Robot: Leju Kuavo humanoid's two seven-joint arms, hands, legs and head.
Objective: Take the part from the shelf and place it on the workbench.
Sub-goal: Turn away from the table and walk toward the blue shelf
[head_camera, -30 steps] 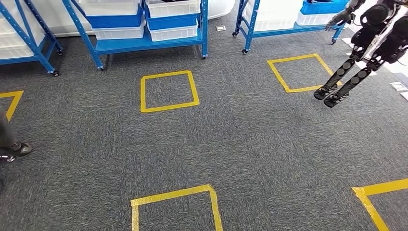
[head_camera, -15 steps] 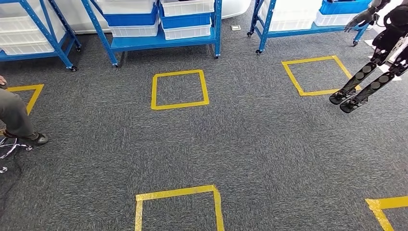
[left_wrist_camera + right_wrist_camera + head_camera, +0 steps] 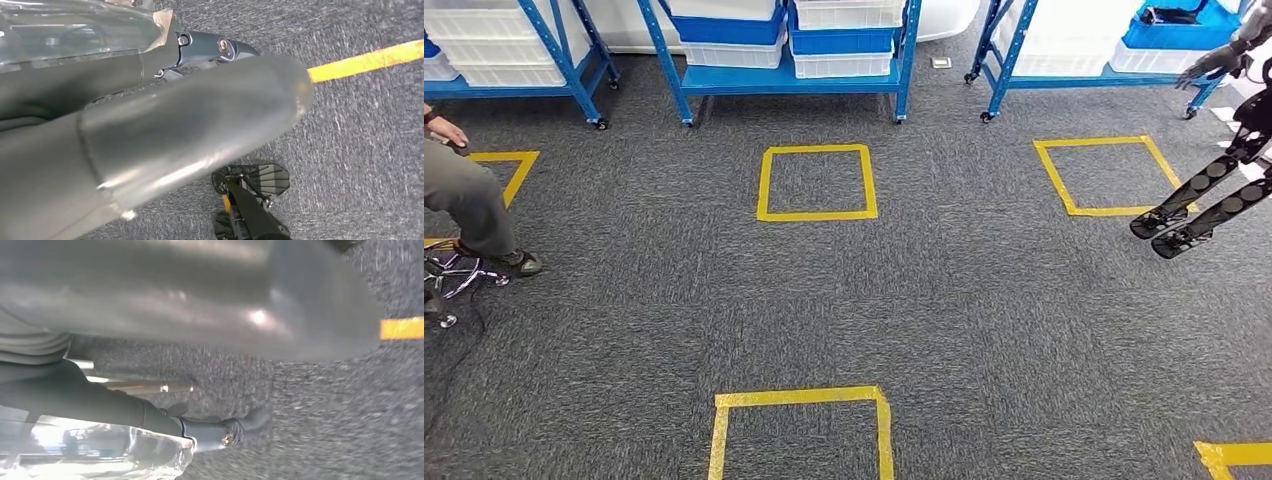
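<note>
Blue shelving units (image 3: 844, 78) stand along the far side of the grey carpet, loaded with white and blue bins (image 3: 842, 40). The blue bin (image 3: 1174, 30) on the right-hand shelf has dark items in it, too small to make out. My left hand (image 3: 190, 125) hangs over the carpet, thick grey thumb and a dark finger stretched out, holding nothing. My right hand (image 3: 200, 300) hangs the same way, a dark finger (image 3: 220, 432) straight, nothing in it.
Yellow tape squares (image 3: 817, 182) mark the carpet, one right in front of me (image 3: 799, 430). Another humanoid robot (image 3: 1194, 205) stands at the right by the shelf. A person's leg (image 3: 469, 205) and a chair base (image 3: 454, 275) are at the left.
The whole picture has shifted right and tilted clockwise, so the camera has turned left. More of the person at the left has come into view.
</note>
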